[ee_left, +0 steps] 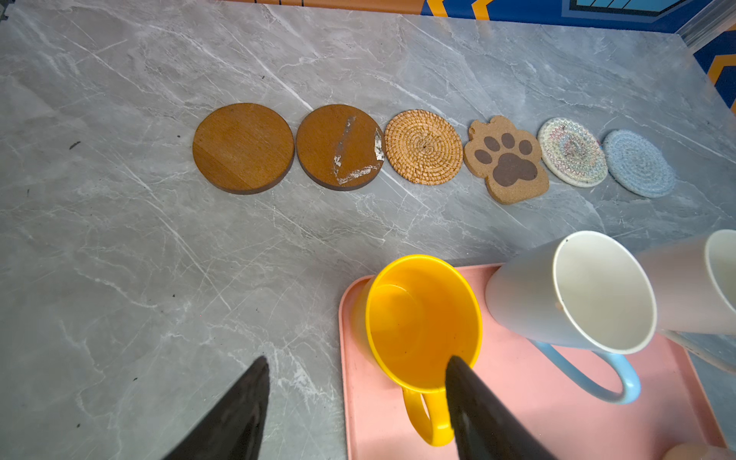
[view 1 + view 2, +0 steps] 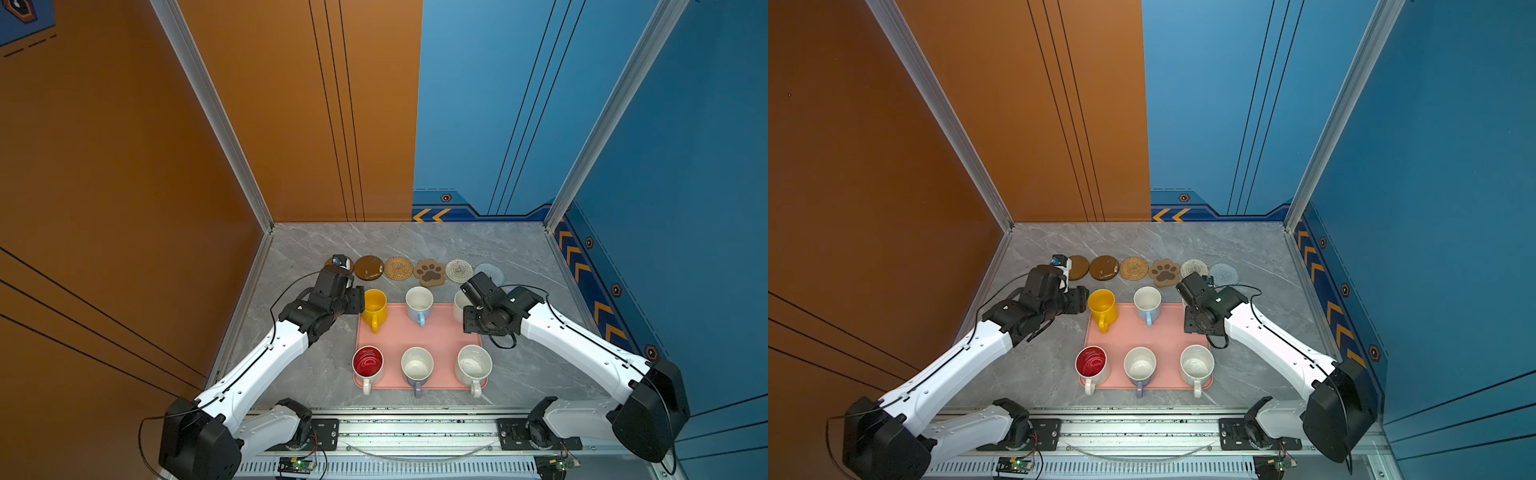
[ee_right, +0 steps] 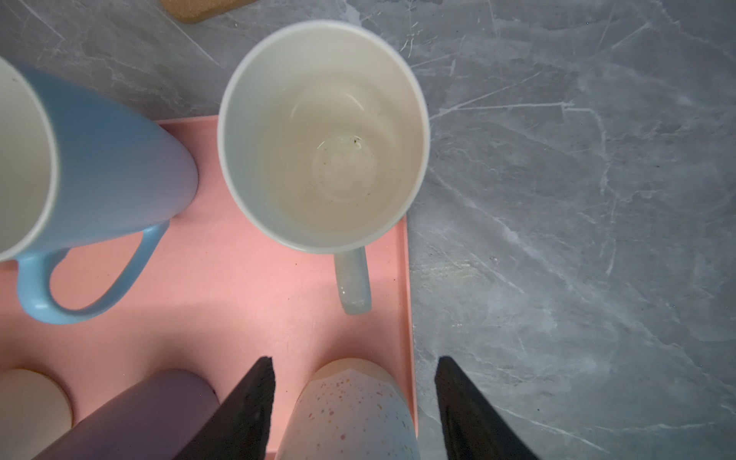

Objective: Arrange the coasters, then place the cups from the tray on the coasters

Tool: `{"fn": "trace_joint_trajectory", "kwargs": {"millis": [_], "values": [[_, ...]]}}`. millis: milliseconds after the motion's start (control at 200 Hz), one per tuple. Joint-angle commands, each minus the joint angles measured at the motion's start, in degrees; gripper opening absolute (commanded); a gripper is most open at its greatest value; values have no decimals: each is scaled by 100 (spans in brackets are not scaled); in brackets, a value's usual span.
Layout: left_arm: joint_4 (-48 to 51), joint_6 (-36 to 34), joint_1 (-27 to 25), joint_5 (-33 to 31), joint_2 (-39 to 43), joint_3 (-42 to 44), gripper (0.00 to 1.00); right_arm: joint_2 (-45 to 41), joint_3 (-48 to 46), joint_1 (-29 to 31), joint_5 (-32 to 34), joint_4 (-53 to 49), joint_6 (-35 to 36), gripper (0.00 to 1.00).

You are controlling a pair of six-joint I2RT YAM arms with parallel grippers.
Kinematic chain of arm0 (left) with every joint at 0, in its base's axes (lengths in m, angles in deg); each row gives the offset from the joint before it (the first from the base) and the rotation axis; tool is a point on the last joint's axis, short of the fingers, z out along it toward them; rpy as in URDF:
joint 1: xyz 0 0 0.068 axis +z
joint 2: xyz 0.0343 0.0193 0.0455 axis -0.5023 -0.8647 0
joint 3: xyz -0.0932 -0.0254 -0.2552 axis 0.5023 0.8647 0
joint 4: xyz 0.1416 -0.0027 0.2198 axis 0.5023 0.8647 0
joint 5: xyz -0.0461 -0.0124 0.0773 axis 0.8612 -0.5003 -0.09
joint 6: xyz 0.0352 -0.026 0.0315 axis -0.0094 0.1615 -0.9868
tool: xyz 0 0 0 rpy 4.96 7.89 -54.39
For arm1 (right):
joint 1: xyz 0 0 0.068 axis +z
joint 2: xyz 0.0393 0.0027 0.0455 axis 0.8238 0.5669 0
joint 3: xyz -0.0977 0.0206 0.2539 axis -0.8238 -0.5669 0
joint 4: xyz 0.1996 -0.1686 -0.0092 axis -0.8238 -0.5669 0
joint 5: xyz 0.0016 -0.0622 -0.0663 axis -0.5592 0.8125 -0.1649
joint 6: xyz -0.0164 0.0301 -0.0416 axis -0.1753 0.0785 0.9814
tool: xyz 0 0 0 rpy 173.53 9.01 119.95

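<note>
Six coasters lie in a back row: two dark brown discs point(image 1: 243, 147) point(image 1: 338, 147), tan woven point(image 1: 423, 146), paw-shaped point(image 1: 507, 161), cream woven point(image 1: 572, 152), light blue point(image 1: 638, 163). The pink tray point(image 2: 440, 332) holds all the cups: yellow point(image 2: 375, 305), light blue point(image 2: 419, 301), plain white point(image 3: 324, 135), red-inside point(image 2: 368, 361), lavender point(image 2: 417, 365), speckled point(image 2: 473, 365). My left gripper point(image 1: 358, 378) is open beside the yellow cup, one finger over its rim near the handle. My right gripper point(image 3: 354, 374) hangs open above the tray's back right corner, holding nothing.
Orange wall point(image 2: 124, 208) runs along the left side and blue wall point(image 2: 685, 208) along the right. The left wrist camera point(image 2: 340, 262) hides part of the leftmost disc in a top view. Bare marble point(image 2: 415, 241) lies behind the coasters.
</note>
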Motion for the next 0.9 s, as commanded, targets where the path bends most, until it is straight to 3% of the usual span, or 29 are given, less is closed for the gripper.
{"fn": "trace_joint_trajectory", "kwargs": {"millis": [0, 891], "values": [[-54, -13, 23, 73, 24, 19, 71, 170, -103, -101, 103, 229, -43, 60], [-62, -8, 132, 190, 68, -20, 70, 827, -104, -455, -143, 777, 244, 43]]}}
